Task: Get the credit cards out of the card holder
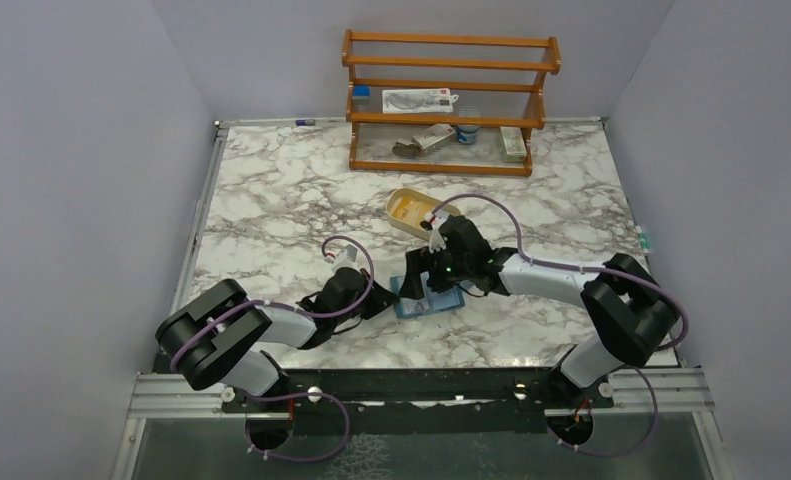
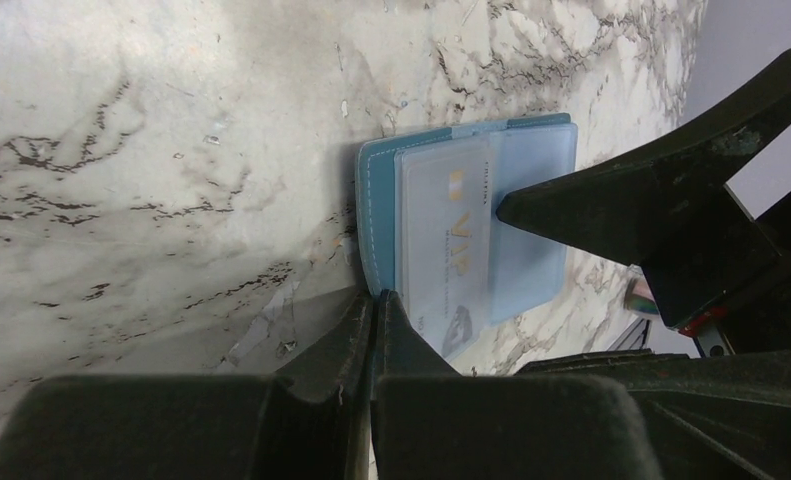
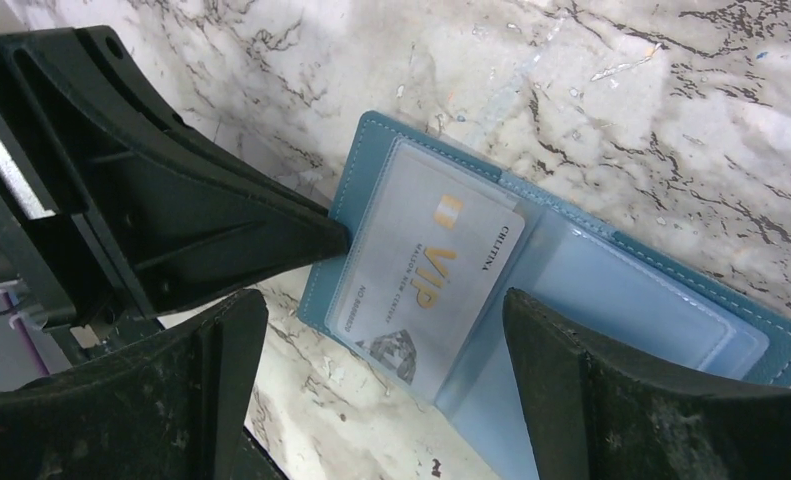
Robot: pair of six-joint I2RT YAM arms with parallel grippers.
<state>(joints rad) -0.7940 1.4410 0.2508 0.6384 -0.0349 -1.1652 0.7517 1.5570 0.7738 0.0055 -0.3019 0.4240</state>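
The teal-blue card holder [image 1: 429,302] lies open on the marble table, its pale blue inside facing up [image 3: 651,290]. A pale grey credit card marked VIP [image 3: 421,275] sits in its clear slot; it also shows in the left wrist view [image 2: 446,240]. My left gripper [image 2: 375,300] is shut on the holder's teal edge [image 2: 376,200]. My right gripper [image 3: 386,390] is open, low over the holder, with one finger on each side of the card. Neither of its fingers [image 2: 571,210] touches the card's face. Any other cards are hidden.
An oval tan tray with a yellow inside [image 1: 416,212] stands just behind the right gripper [image 1: 429,278]. A wooden rack [image 1: 449,100] with small items stands at the back edge. The left gripper [image 1: 387,296] is at the holder's left side.
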